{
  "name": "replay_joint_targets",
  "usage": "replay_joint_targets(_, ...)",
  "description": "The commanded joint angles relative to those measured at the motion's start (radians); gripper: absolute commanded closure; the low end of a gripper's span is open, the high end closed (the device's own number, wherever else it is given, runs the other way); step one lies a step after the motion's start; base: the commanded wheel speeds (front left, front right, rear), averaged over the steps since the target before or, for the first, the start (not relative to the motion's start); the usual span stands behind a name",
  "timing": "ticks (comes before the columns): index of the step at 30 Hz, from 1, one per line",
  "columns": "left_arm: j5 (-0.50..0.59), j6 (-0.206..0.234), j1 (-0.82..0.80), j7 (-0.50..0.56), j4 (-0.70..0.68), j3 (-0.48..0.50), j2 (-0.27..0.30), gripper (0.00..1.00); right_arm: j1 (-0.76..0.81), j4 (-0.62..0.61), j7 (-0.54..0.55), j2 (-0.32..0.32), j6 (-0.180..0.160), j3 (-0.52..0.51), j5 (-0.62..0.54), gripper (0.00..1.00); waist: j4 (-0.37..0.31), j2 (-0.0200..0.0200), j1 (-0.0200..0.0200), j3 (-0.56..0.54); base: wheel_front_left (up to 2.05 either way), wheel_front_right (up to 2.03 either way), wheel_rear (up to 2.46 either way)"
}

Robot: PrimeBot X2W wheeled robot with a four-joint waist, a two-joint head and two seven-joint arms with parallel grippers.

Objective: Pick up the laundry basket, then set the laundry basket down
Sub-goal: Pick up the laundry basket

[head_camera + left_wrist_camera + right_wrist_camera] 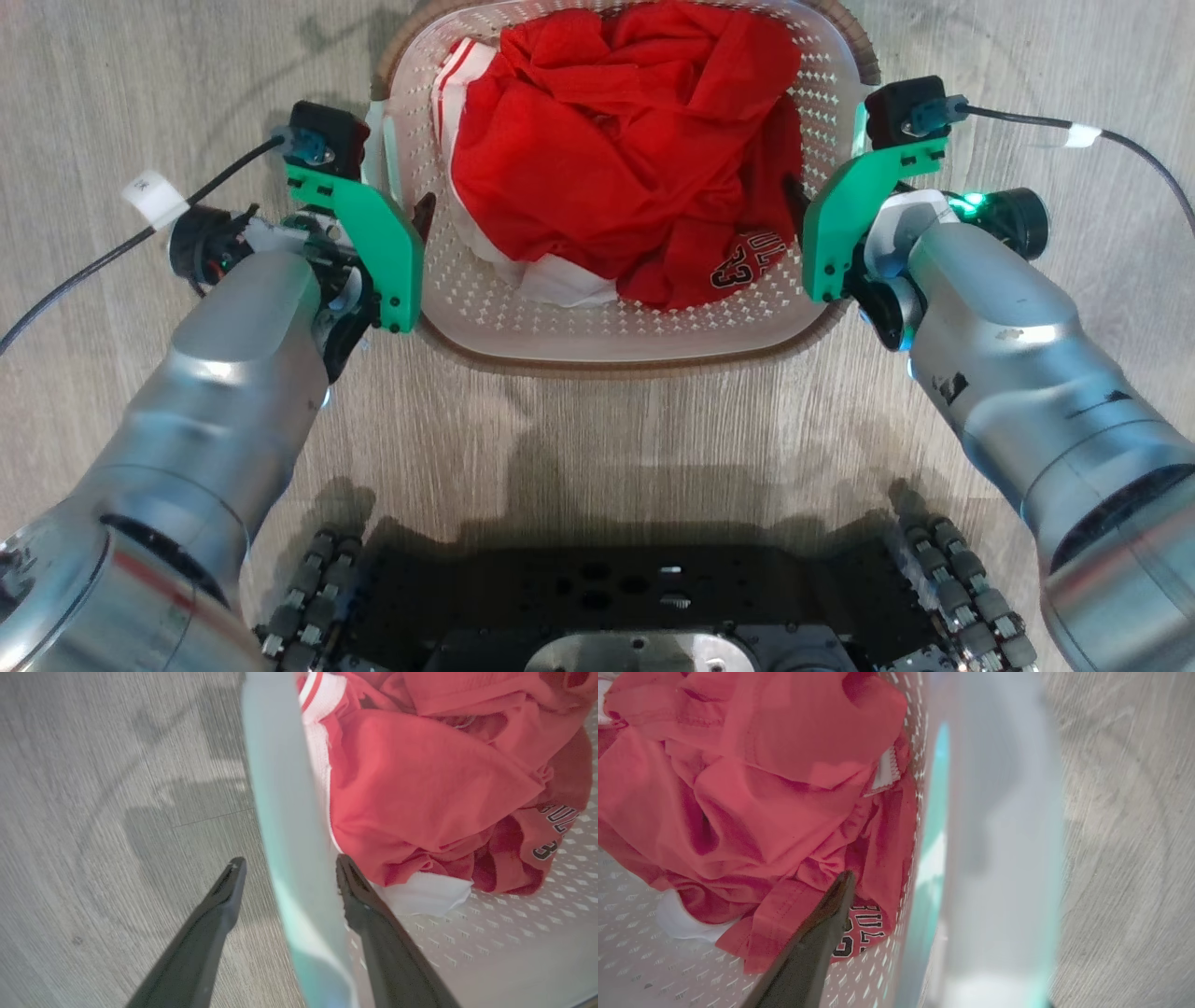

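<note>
Head view: a white perforated laundry basket with a brown woven-look rim sits toward 12 o'clock on the grey wood-look floor, just beyond the robot's dark wheeled base at 6 o'clock. A crumpled red jersey with white trim and black lettering fills most of the basket. The left gripper meets the basket's 9 o'clock side and the right gripper its 3 o'clock side. Each has one dark fingertip inside the wall. Green brackets hide the outer fingers.

Left wrist view: the left gripper's two dark fingers stand apart and straddle the basket's pale side wall. One finger is over the floor toward 7 o'clock. The other is inside toward 5 o'clock, beside the jersey. A gap shows between the outer finger and the wall, so nothing is clamped.

Right wrist view: one dark finger rises inside the basket, its tip against the jersey's lettered fold. The blurred white wall stands just beside it toward 3 o'clock and hides the other finger. The jaws are spread wide across that wall.
</note>
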Motion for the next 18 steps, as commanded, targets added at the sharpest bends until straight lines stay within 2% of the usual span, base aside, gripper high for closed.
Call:
replay_joint_targets(1,-0.01,0.001,0.005,-0.002,0.001,0.0,0.03,0.08,0.028,-0.001,-0.009,0.018,0.007,0.015,0.009,0.31,0.0,-0.0001,0.0,0.001,0.0,0.0,0.0)
replay_joint_targets(3,-0.028,0.001,0.004,0.001,0.004,-0.005,0.03,0.79,0.027,0.002,-0.009,0.018,0.007,0.017,0.02,1.0,0.001,-0.0001,0.0,0.003,0.0,0.0,0.0)
replay_joint_targets(4,-0.041,0.001,0.005,0.01,0.007,-0.004,0.029,1.0,0.027,0.002,-0.007,0.018,0.007,0.019,0.026,1.0,0.001,-0.0001,0.0,0.004,0.0,0.0,0.0)
replay_joint_targets(18,-0.11,0.001,0.003,0.034,0.001,-0.081,0.033,1.0,0.017,0.024,0.009,0.018,0.007,0.06,0.062,1.0,0.007,-0.0001,0.0,0.009,0.0,0.0,0.0)
